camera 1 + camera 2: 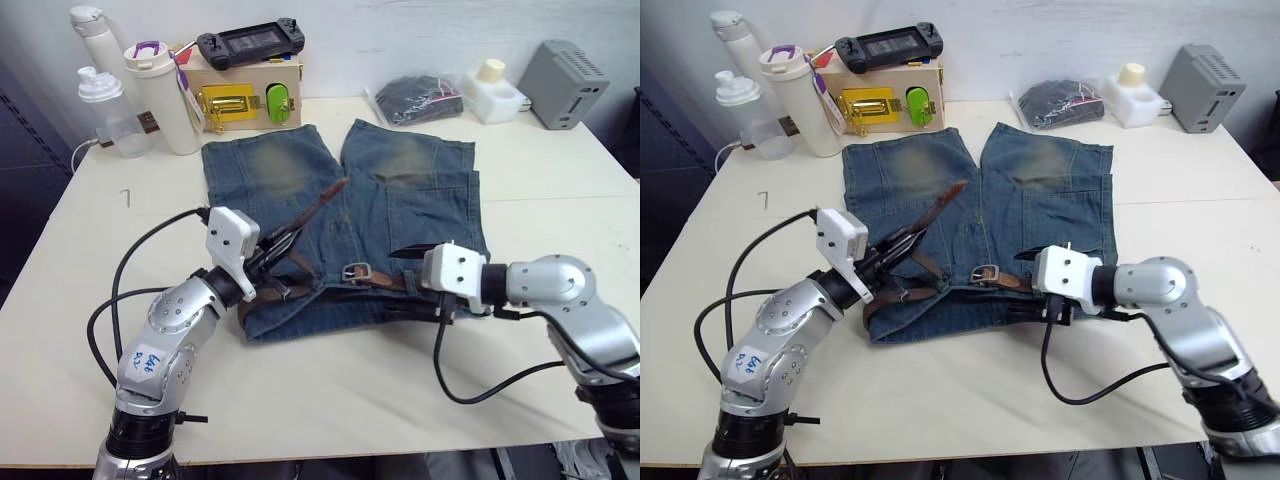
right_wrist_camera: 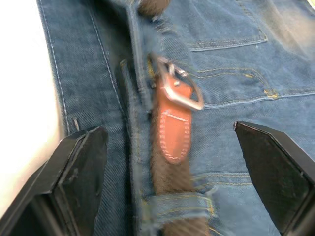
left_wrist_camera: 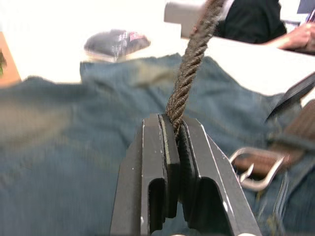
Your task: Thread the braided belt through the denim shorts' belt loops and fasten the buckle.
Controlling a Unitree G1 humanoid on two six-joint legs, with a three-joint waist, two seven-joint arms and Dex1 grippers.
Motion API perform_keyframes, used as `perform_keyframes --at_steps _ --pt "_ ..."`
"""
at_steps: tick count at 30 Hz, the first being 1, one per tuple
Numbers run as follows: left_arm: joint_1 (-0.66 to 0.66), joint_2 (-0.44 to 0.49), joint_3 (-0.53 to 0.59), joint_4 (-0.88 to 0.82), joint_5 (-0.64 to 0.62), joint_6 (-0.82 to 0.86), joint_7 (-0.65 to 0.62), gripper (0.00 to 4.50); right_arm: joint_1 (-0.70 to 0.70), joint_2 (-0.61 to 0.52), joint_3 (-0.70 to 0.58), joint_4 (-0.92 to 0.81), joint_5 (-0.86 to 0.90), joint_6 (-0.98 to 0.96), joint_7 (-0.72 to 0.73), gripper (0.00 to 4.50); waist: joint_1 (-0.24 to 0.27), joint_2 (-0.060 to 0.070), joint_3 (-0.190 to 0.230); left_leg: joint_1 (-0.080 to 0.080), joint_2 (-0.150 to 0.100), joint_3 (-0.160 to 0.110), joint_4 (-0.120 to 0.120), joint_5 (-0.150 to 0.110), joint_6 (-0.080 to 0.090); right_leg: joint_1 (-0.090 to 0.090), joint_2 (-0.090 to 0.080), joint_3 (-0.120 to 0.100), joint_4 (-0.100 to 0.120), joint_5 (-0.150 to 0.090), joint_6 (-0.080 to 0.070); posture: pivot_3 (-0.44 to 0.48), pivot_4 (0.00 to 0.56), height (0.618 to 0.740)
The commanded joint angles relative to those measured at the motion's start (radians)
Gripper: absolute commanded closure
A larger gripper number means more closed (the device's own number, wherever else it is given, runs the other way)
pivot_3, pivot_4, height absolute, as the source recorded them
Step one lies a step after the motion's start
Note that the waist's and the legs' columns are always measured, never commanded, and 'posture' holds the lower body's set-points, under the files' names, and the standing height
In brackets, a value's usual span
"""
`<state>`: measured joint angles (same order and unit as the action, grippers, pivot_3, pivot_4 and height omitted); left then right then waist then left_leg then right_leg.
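Note:
The denim shorts (image 1: 400,190) lie flat mid-table, waistband nearest me. The braided belt (image 3: 189,64) runs along the waistband, and its free end rises slanting over the left leg to a leather tip (image 1: 333,190). My left gripper (image 1: 285,240) is shut on that raised strap near the waistband's left end. The buckle (image 2: 179,88) lies at the middle of the waistband, with an orange-brown leather tab behind it. One of the belt loops (image 2: 182,204) crosses the strap just behind the tab. My right gripper (image 1: 405,280) stands open, its fingers straddling the waistband right of the buckle.
Bottles (image 1: 160,95) stand at the back left beside a wooden box with a yellow latch (image 1: 228,103) and a handheld console (image 1: 250,42) on top. A black pouch (image 1: 418,98), a white container (image 1: 492,92) and a grey box (image 1: 565,82) sit at the back right. A person's arm (image 3: 290,37) rests beyond the table.

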<state>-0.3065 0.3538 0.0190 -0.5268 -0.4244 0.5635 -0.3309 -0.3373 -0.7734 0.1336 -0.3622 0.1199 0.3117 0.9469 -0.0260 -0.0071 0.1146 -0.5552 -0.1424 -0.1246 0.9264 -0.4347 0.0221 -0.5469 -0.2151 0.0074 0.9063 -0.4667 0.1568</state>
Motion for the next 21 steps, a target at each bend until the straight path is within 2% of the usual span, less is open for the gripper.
perform_keyframes --at_steps 1,6,7,8,9,10,12,13,15,21 --pt "-0.006 -0.005 0.01 -0.058 -0.019 0.026 0.013 4.5 0.017 0.024 0.003 -0.041 -0.059 0.003 -0.086 0.02 -0.001 0.0 0.0 0.0 0.0 0.0 -0.001 0.0 0.0 0.0 0.0 0.0 0.0 0.0 0.0 0.0 0.15 0.645" --pt "0.02 0.008 0.011 -0.061 -0.011 0.049 0.007 4.5 0.033 0.062 0.017 -0.024 -0.104 -0.001 -0.147 0.02 0.0 0.0 0.0 0.003 0.0 0.0 -0.001 0.0 0.0 0.002 0.0 0.0 0.0 0.0 0.0 0.0 0.15 0.645" --pt "0.024 0.014 0.011 -0.059 -0.007 0.052 0.003 4.5 0.029 0.075 0.012 -0.018 -0.099 0.004 -0.157 0.26 0.0 0.0 0.0 0.003 0.0 0.0 -0.001 0.0 0.0 0.002 0.0 0.0 0.0 0.0 0.0 0.0 0.15 0.645" --pt "0.027 0.019 0.011 -0.058 -0.006 0.053 -0.001 4.5 0.025 0.083 0.007 -0.017 -0.093 0.007 -0.159 0.64 0.0 0.0 0.0 0.004 0.0 0.0 -0.001 0.0 0.0 0.003 0.0 0.0 0.0 0.0 0.0 0.0 0.15 0.645" --pt "0.03 0.022 0.011 -0.056 -0.004 0.053 -0.004 4.5 0.022 0.09 0.002 -0.018 -0.084 0.009 -0.158 0.77 0.0 0.0 0.0 0.005 0.0 0.0 -0.002 0.0 0.0 0.003 0.0 0.0 0.0 0.0 0.0 0.0 0.15 0.645" --pt "0.032 0.026 0.008 -0.054 -0.002 0.053 -0.007 4.5 0.019 0.093 0.0 -0.022 -0.076 0.006 -0.153 1.31 0.0 0.0 0.0 0.004 0.0 0.0 -0.002 0.0 0.0 0.003 0.0 0.0 0.0 0.0 0.0 0.0 0.15 0.645" --pt "0.034 0.03 0.005 -0.051 -0.001 0.054 -0.011 4.5 0.013 0.085 0.012 -0.031 -0.094 -0.033 -0.146 2.05 0.0 0.0 0.0 0.005 0.0 0.0 -0.002 0.0 0.0 0.003 0.0 0.0 0.0 0.0 0.0 0.0 0.15 0.645" --pt "0.034 0.03 0.005 -0.049 -0.007 0.059 -0.014 4.5 0.006 0.073 0.028 -0.034 -0.12 -0.066 -0.14 2.67 0.0 0.0 0.0 0.005 0.0 0.0 -0.001 0.0 0.0 0.003 0.0 0.0 0.0 0.0 0.0 0.0 0.15 0.645" --pt "0.035 0.031 0.001 -0.049 -0.008 0.063 -0.019 4.5 -0.005 0.058 0.051 -0.034 -0.16 -0.114 -0.135 3.54 0.0 0.0 0.0 0.005 -0.001 0.0 -0.001 0.0 0.0 0.004 0.0 0.0 0.0 0.0 0.0 0.0 0.15 0.645" --pt "0.037 0.034 -0.007 -0.046 0.001 0.072 -0.024 4.5 -0.028 0.094 0.072 -0.023 -0.173 -0.106 -0.142 3.54 0.0 0.0 0.0 0.007 -0.001 0.0 -0.002 0.0 0.0 0.005 0.0 0.0 0.0 0.0 0.0 0.0 0.15 0.645"
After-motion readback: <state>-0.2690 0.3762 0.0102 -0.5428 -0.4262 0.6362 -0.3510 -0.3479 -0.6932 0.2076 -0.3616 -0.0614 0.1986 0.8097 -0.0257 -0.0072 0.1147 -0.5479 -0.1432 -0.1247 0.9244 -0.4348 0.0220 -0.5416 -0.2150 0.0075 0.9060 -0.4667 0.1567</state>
